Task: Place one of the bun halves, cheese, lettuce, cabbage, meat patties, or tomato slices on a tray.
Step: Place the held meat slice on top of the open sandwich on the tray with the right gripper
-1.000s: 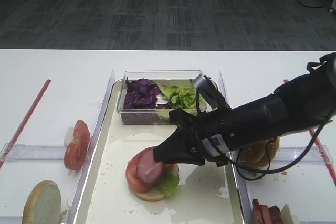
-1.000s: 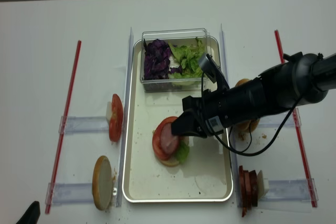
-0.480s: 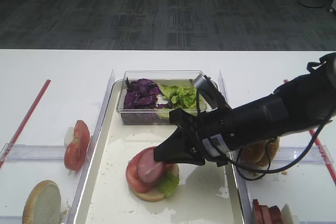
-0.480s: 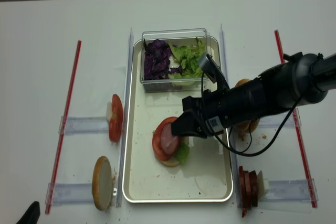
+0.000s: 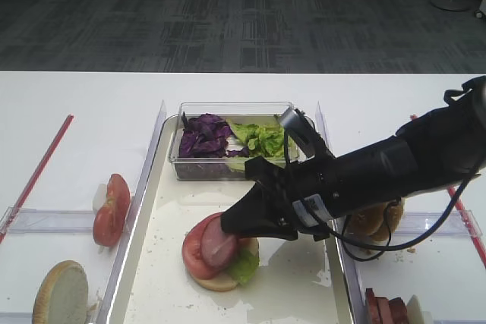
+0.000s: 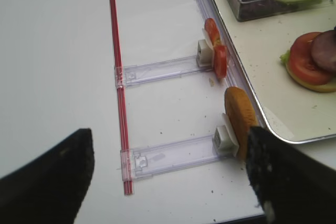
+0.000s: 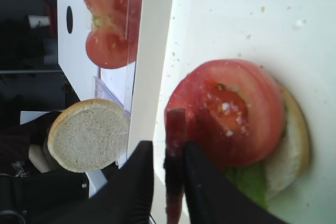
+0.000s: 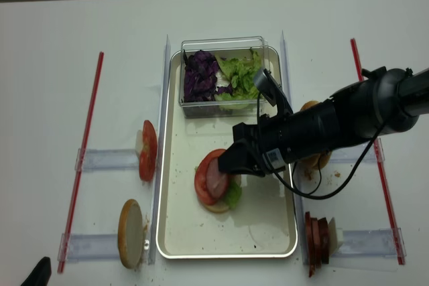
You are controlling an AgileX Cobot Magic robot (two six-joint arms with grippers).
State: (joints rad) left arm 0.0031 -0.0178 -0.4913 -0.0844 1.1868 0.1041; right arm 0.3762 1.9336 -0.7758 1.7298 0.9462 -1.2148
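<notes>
On the cream tray [image 5: 171,294] lies a stack: a bun half [image 7: 295,140], lettuce [image 5: 244,267] and a tomato slice [image 7: 247,111]. A meat patty [image 7: 175,129] leans on the tomato slice, standing edge-on between the fingers of my right gripper [image 7: 168,148]. The jaws are slightly open: the patty touches one finger, and a narrow gap shows at the other. From above, the right gripper [image 8: 224,165] reaches in from the right, low over the stack. My left gripper [image 6: 168,182] hangs open over the table left of the tray, holding nothing.
A clear box [image 8: 224,43] at the tray's far end holds cabbage [image 8: 198,75] and lettuce. Racks on the left carry tomato slices [image 8: 147,150] and a bun half [image 8: 131,232]. Racks on the right carry bun halves [image 5: 376,219] and meat patties [image 8: 316,236]. Red strips [image 8: 84,159] flank the area.
The right jaws have parted a little and the patty has stayed in place against the tomato slice. The arms have hardly moved.
</notes>
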